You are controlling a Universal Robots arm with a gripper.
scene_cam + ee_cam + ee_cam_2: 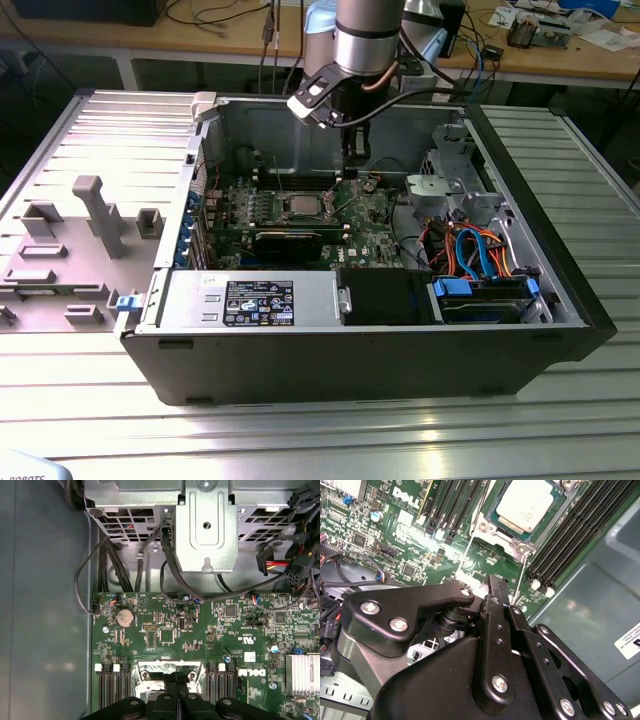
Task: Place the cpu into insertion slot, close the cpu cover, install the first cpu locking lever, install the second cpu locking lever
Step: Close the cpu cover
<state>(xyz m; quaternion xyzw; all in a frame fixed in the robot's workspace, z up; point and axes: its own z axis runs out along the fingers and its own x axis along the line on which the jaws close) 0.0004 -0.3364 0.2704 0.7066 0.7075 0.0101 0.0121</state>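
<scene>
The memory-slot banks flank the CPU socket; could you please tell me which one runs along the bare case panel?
The bank on the coin battery's side, running along the grey case panel; the other bank faces the finned heatsink.

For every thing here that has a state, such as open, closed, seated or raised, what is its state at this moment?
cpu, seated flat, metal top up.
cpu cover, closed down around the cpu.
one locking lever, raised, not latched.
other locking lever, raised, not latched.
gripper, shut, above the board close to the levers.
memory slots, empty but for one on the heatsink side.
computer case, side open.
</scene>
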